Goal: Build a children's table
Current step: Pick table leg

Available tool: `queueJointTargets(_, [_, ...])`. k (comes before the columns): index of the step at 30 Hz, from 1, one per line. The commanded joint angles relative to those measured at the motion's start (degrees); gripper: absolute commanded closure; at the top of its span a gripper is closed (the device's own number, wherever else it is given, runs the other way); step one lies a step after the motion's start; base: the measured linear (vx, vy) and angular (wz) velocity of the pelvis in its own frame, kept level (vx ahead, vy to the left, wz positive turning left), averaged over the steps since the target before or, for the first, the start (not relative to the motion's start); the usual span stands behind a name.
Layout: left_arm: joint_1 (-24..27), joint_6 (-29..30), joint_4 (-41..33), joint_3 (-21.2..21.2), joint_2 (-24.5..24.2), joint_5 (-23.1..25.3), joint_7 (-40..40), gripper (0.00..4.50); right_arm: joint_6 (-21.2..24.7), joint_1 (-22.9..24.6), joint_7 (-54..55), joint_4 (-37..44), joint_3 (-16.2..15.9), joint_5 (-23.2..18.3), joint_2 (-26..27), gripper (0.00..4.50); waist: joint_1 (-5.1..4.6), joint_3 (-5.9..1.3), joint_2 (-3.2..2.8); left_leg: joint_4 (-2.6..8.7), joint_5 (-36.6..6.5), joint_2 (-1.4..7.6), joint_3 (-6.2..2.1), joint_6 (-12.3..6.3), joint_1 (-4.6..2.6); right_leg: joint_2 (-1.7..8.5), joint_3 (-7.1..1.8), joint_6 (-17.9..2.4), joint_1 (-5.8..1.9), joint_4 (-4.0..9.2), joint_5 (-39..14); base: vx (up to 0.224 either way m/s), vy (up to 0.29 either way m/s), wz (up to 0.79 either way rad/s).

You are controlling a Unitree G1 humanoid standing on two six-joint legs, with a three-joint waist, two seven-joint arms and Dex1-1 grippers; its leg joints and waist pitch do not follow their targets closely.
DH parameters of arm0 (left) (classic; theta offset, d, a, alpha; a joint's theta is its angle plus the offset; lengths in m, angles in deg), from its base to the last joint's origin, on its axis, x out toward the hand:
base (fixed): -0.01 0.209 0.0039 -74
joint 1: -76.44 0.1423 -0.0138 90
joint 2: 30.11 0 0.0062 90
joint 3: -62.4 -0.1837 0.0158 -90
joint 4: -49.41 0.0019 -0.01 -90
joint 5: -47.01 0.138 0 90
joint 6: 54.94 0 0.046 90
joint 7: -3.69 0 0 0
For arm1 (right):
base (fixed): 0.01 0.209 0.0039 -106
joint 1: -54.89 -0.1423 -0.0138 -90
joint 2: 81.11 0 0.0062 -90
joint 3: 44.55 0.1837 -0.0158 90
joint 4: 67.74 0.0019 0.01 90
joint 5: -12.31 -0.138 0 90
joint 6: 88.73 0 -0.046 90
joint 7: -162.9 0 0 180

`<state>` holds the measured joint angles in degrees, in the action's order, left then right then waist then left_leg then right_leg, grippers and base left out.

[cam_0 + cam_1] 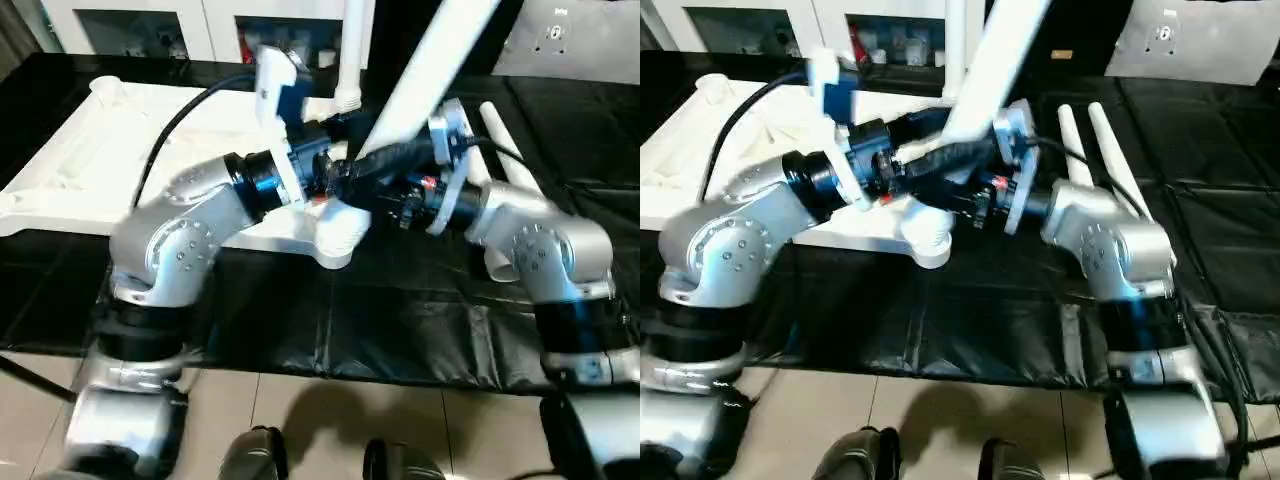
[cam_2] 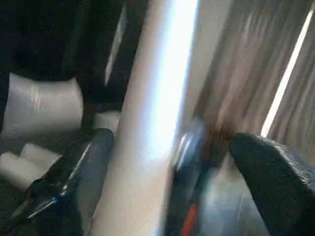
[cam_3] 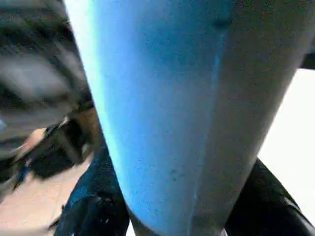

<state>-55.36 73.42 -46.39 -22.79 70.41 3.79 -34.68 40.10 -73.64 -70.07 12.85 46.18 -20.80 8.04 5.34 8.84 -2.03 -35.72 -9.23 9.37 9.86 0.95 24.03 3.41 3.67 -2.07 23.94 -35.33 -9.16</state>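
Observation:
The children's table top (image 1: pixel 90 170) lies upside down on the black-covered work surface, its round corner sockets facing up. One white leg (image 1: pixel 352 50) stands upright in the far right socket. A second leg (image 1: pixel 430 70) leans up and to the right, held in the air. Both grippers meet at its lower end. My right gripper (image 3: pixel 182 196) is shut on this leg (image 3: pixel 167 98). My left gripper (image 2: pixel 182 172) is open around the same leg (image 2: pixel 152 123), one finger (image 2: pixel 270 177) standing clear of it. Two more legs (image 1: pixel 1110 150) lie flat on the right.
A white cabinet with glass doors (image 1: pixel 150 25) stands behind the work surface. The black cover (image 1: pixel 400 310) reaches the front edge, with tiled floor (image 1: pixel 330 410) below it. My silver forearms reach in from either side in front of the table top's near edge.

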Motion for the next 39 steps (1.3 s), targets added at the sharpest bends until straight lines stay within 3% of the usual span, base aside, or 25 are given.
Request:
queueJointTargets(1, [-0.8,-0.5,0.1,3.2,0.2,-3.3,2.1,0.11,0.4,0.6,1.9,0.5,1.2,-0.3,0.2,2.57,0.17,-6.99,0.4,3.44,-5.7,3.31,-1.18,-2.83,-1.63,5.12,-2.69,-14.8,-3.71,3.43,-9.5,0.0,0.0,0.0])
queueJointTargets(6, [-0.7,-1.3,1.3,7.4,2.2,-5.8,6.1,0.11,-0.3,3.2,4.9,2.1,2.5,-1.3,2.7,2.57,-0.06,-6.69,0.33,3.6,-7.4,3.2,-1.21,-2.79,-1.83,4.93,-2.68,-12.5,-3.55,4.13,-13.7,0.0,0.0,0.0])
queueJointTargets(9, [-0.2,-2.8,5.2,5.9,-1.2,3.6,9.9,0.11,-4.0,5.2,11.3,3.4,3.4,1.6,5.1,2.57,-0.31,-6.52,0.12,3.95,-7.5,3.37,-1.43,-2.59,-2.03,4.66,-2.64,-10.4,-3.13,4.1,-14.4,0.0,0.0,0.0])
queueJointTargets(11, [1.7,-5.8,6.4,0.5,-6.6,11.8,7.6,0.11,-6.9,6.0,16.2,3.6,3.9,4.6,6.2,2.57,-0.46,-6.5,0.17,4.32,-7.7,3.48,-1.74,-2.0,-2.15,4.66,-2.67,-8.2,-2.89,4.33,-16.2,0.0,0.0,0.0])
queueJointTargets(12, [2.3,-6.6,6.6,-1.0,-8.2,13.6,7.0,0.11,-7.7,6.1,17.5,3.7,3.8,5.6,6.4,2.57,-0.54,-6.44,-0.1,4.36,-7.8,3.49,-1.61,-1.02,-2.33,4.74,-2.75,-8.0,-2.7,4.17,-16.2,0.0,0.0,0.0])
queueJointTargets(15, [3.2,-8.6,7.4,-3.3,-11.5,16.0,4.6,0.11,-10.1,6.5,19.6,3.9,3.2,8.1,6.4,2.57,-0.54,-6.31,-0.31,4.42,-7.7,3.48,-1.42,-0.22,-2.4,4.76,-2.91,-9.7,-2.57,3.87,-12.9,0.0,0.0,0.0])
queueJointTargets(17, [4.0,-11.0,9.0,-5.3,-15.5,18.2,0.3,0.11,-9.6,7.2,21.5,4.9,2.9,9.4,6.3,2.57,-0.53,-6.21,-0.13,4.47,-7.4,3.31,-1.39,-0.44,-2.33,4.77,-2.98,-10.1,-2.68,3.79,-11.9,0.0,0.0,0.0])
queueJointTargets(19, [4.3,-13.7,10.6,-7.6,-18.1,21.0,-2.5,0.11,-9.2,7.8,22.9,5.6,2.3,10.9,5.8,2.57,-0.57,-6.17,-0.25,4.57,-7.6,3.3,-1.36,-0.35,-2.4,4.81,-3.0,-9.9,-2.71,3.75,-12.0,0.0,0.0,0.0])
queueJointTargets(20, [4.5,-16.8,12.9,-10.3,-20.6,24.2,-5.8,0.11,-8.6,8.4,23.3,6.2,2.0,10.9,5.6,2.57,-0.78,-6.09,0.4,4.72,-7.6,3.37,-1.29,-0.25,-2.35,4.76,-3.02,-10.1,-2.74,3.76,-11.7,0.0,0.0,0.0])
queueJointTargets(21, [4.6,-20.3,16.4,-13.2,-23.0,27.3,-9.8,0.11,-7.6,9.1,23.4,6.7,2.0,10.2,5.6,2.57,-0.66,-6.0,0.04,4.74,-8.2,3.26,-1.37,-0.35,-2.39,4.93,-3.08,-9.8,-2.76,3.86,-13.0,0.0,0.0,0.0])
queueJointTargets(23, [4.3,-22.5,20.3,-15.2,-24.4,29.2,-13.1,0.11,-7.0,9.8,22.6,7.2,1.8,9.5,5.4,2.57,-0.84,-5.85,-0.06,4.94,-9.5,3.27,-1.32,0.08,-2.49,4.97,-3.21,-8.8,-2.69,4.0,-15.0,0.0,0.0,0.0])
queueJointTargets(24, [4.1,-23.4,21.8,-15.9,-24.8,29.9,-14.3,0.11,-6.8,10.1,21.9,7.4,1.7,9.1,5.3,2.57,-0.8,-5.88,0.04,4.94,-9.7,3.25,-1.31,0.26,-2.53,5.1,-3.25,-8.5,-2.72,4.2,-15.3,0.0,0.0,0.0])
queueJointTargets(26, [2.7,-26.6,27.9,-17.1,-25.1,31.5,-17.2,0.11,-7.2,11.0,21.2,7.6,1.6,9.2,5.0,2.57,-0.89,-5.97,-0.39,4.97,-10.1,3.45,-1.35,0.93,-2.63,5.16,-3.21,-9.1,-2.58,3.95,-14.5,0.0,0.0,0.0])
queueJointTargets(28, [0.6,-30.9,34.2,-18.9,-25.8,33.4,-20.7,0.11,-6.7,11.7,21.3,8.1,1.8,9.2,4.9,2.57,-0.82,-5.98,-0.3,5.0,-11.0,3.26,-1.28,1.11,-2.7,5.16,-3.25,-9.5,-2.57,4.23,-13.9,0.0,0.0,0.0])
queueJointTargets(29, [-0.3,-32.9,36.7,-19.6,-26.1,33.9,-23.3,0.11,-6.4,12.1,21.4,8.6,2.0,9.0,4.8,2.57,-0.7,-6.02,-0.59,5.03,-11.0,3.31,-1.44,1.26,-2.62,5.33,-3.27,-9.7,-2.74,4.0,-13.6,0.0,0.0,0.0])
queueJointTargets(31, [-2.1,-34.2,41.0,-19.7,-26.0,34.1,-26.0,0.3,-5.9,12.5,21.6,9.5,2.1,8.6,4.5,2.57,-0.75,-6.17,-0.52,5.09,-10.8,3.52,-1.49,1.52,-2.63,5.45,-3.22,-10.7,-2.81,3.7,-12.0,0.0,0.0,0.0])
queueJointTargets(33, [-3.8,-35.9,45.0,-19.8,-25.6,34.8,-27.1,0.48,-5.2,12.9,21.6,10.3,2.2,8.2,4.2,2.57,-0.72,-6.04,-0.83,5.0,-11.3,3.52,-1.44,1.65,-2.63,5.44,-3.18,-12.2,-2.74,3.49,-10.5,0.0,0.0,0.0])
queueJointTargets(36, [-5.7,-38.4,50.0,-20.7,-25.2,36.4,-29.2,0.76,-3.4,13.2,20.7,11.2,2.2,7.1,3.8,2.57,-0.61,-5.88,-0.54,5.02,-11.6,3.45,-1.38,1.21,-2.52,5.66,-3.28,-12.4,-2.98,3.84,-11.1,0.0,0.0,0.0])
queueJointTargets(39, [-9.6,-43.0,60.5,-21.9,-23.2,39.1,-31.3,0.9,-2.9,13.8,19.2,12.8,2.0,6.0,3.3,2.57,-0.47,-5.91,-0.54,5.02,-11.6,3.49,-1.42,0.98,-2.52,5.7,-3.27,-12.4,-3.08,3.99,-11.2,0.0,0.0,0.0])
